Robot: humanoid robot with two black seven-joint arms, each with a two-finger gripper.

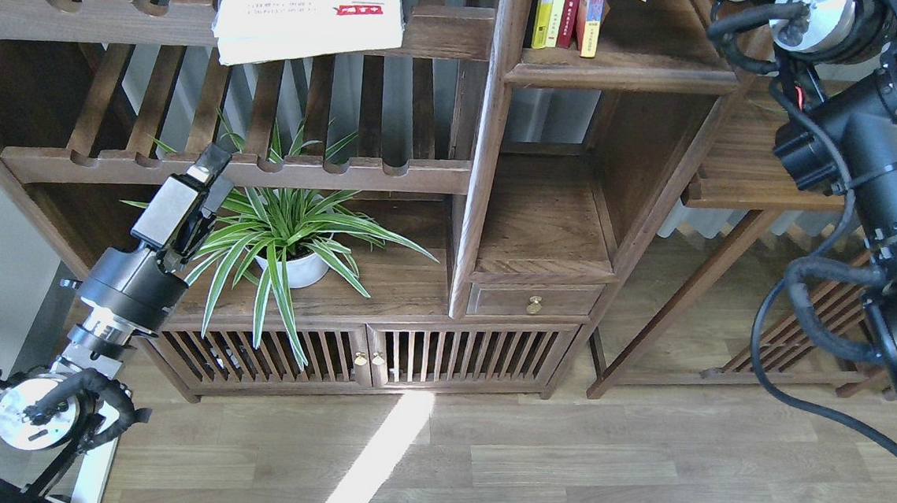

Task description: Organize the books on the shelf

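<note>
The left hand (213,168) is raised before the plant (292,233), holding nothing; its opening cannot be told. The right hand is out of view. Books (568,11) stand on the shelf (627,74).

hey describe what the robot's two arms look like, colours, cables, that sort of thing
Both arms are black and cylindrical with silver metal joint rings. The left arm ends in a grey boxy gripper with dark jaws. The right arm carries thick looping black cables and a red detail; its gripper is out of view.

Four thin books (568,11) stand upright on the shelf (627,74) at upper right; one large white book (307,9) lies upper left. Two plants, one small drawer (533,300), two slatted doors (362,352).
</note>
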